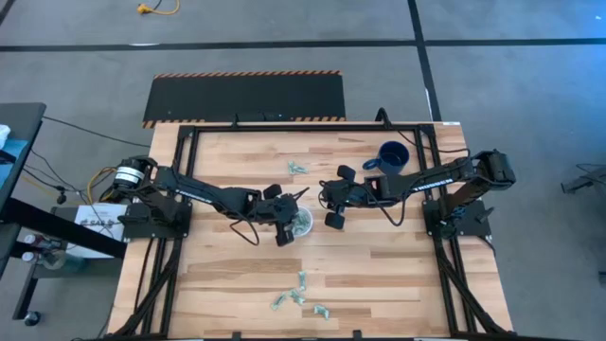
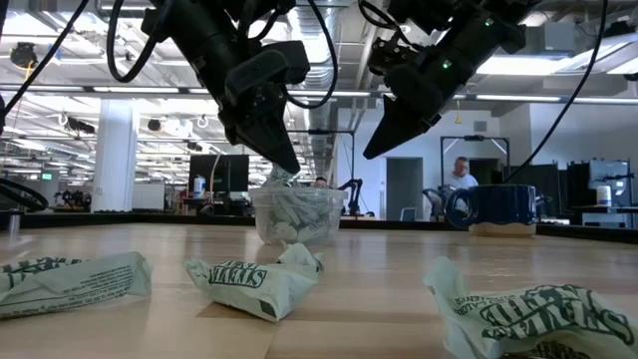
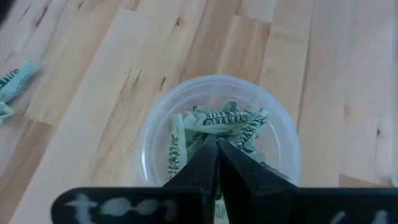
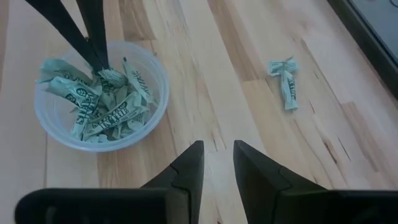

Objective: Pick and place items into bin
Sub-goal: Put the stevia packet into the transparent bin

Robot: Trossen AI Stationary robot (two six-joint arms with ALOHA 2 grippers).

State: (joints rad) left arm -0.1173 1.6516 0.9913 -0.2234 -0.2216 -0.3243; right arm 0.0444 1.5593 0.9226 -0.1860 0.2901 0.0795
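The clear plastic cup (image 1: 301,224) (image 2: 295,214) (image 4: 99,93) stands on its base mid-table, partly filled with green-and-white wrappers (image 3: 221,121). My left gripper (image 1: 292,221) (image 2: 291,168) (image 3: 217,144) points down into the cup's mouth, shut, with a pale wrapper piece (image 2: 281,179) at its tips. My right gripper (image 1: 327,199) (image 2: 373,152) (image 4: 217,155) hangs open above the bare table just right of the cup, touching nothing. Loose wrappers lie flat near the far edge (image 1: 298,168) (image 4: 285,81) and near the front edge (image 1: 301,298) (image 2: 261,279). My left gripper pinches a small crinkled wrapper piece (image 2: 281,179) at the free ends of its two fingers (image 4: 93,46). The fingers come from above, slanting down from the table's left. The piece hangs at the cup's rim over the wrappers inside; the wrist view hides the contact behind the fingers.
A dark blue mug (image 1: 391,156) (image 2: 493,206) stands at the far right of the table, behind my right arm. More wrappers lie in front in the low view (image 2: 75,279) (image 2: 528,314). One wrapper (image 3: 9,84) lies well behind the cup. Bare wood lies between the two wrapper clusters.
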